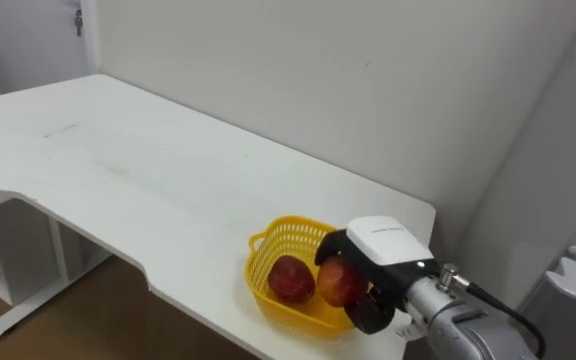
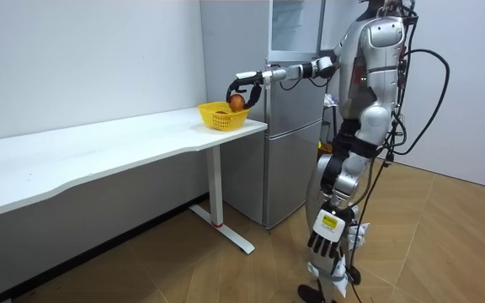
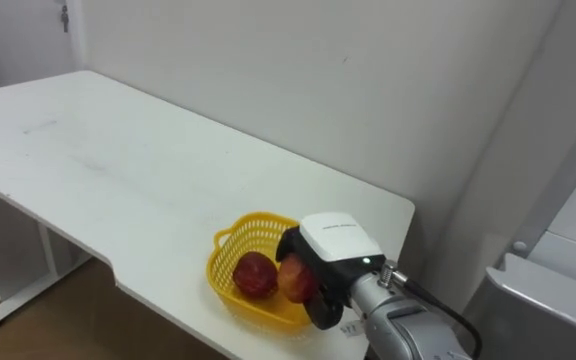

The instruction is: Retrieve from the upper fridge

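**Step in hand:** delivery of the fetched fruit, judged to be near its end. An apple [image 1: 340, 282] is held in the curled fingers of the right hand [image 1: 388, 245]. The arm is stretched out from the robot, which is seen in the room view standing beside the fridge [image 2: 297, 135].

**Below the hand:** a yellow basket [image 1: 268, 240], set near the table's end. The held apple is placed just over its rim; whether it touches the basket cannot be told.

**Beside the held apple, on the side away from the wrist:** a second apple [image 1: 291, 278], lying in the basket.

**Next move, as judged:** the hand is to be lowered a little so the fruit is set next to the other one. The fingers are then to be opened and drawn up clear of the rim, so that the light basket is not dragged or tipped.

**Surface:** a long white table [image 1: 118, 160], bare beyond the hand, carried on white legs.

**Room:** a plain pale wall [image 1: 368, 90] past the hand and a wooden floor [image 2: 445, 236] underfoot.
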Available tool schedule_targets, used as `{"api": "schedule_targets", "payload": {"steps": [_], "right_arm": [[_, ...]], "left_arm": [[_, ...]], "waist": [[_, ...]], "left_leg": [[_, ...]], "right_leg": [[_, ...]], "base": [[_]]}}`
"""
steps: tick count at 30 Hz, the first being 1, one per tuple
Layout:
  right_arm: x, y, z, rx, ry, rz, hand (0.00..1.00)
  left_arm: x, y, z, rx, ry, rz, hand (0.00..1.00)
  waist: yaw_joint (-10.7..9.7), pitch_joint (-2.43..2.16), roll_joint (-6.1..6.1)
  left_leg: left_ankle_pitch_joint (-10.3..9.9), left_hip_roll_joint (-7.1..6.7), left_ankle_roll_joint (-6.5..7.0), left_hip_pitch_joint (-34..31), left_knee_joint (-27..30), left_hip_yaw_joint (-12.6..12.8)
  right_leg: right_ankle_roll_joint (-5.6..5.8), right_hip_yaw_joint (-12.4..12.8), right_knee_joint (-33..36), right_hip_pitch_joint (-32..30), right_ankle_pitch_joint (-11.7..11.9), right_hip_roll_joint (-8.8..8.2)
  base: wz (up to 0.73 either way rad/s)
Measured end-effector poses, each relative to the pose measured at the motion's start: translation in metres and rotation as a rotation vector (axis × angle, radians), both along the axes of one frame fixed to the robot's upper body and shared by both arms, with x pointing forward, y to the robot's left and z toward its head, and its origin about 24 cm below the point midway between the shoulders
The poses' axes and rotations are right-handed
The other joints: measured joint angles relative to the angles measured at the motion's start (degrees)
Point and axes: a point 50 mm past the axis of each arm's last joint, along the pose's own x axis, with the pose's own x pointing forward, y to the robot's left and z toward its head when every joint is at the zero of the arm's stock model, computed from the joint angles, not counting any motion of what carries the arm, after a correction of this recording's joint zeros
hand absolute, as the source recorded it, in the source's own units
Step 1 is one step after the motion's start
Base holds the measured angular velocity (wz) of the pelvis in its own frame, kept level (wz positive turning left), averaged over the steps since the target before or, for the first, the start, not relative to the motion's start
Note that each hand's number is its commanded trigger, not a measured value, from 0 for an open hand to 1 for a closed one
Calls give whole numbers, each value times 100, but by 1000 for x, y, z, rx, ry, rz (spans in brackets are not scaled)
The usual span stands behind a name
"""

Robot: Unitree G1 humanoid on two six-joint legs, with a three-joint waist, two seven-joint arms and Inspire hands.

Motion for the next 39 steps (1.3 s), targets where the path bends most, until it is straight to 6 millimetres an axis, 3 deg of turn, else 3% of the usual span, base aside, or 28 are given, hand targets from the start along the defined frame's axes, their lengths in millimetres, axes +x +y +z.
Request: {"api": "schedule_targets", "payload": {"steps": [15,24,39], "right_arm": [[0,0,0,-20,-12,-2,0],[0,0,0,-20,-11,-5,0],[0,-1,1,13,1,-8,0]], "left_arm": [[0,0,0,0,2,1,0],[-1,0,0,4,13,6,0],[-8,1,-1,3,30,10,0]], "waist": [[7,-10,16],[5,-40,67],[-29,-67,30]], "left_leg": [[1,-3,2,-2,0,-4],[2,-4,3,-1,0,-4],[8,-14,12,32,17,-3]], "right_leg": [[0,-6,-2,-5,0,-1],[0,-1,-1,-5,0,-1],[0,-1,5,30,0,-16]], "base": [[0],[0],[0]]}}
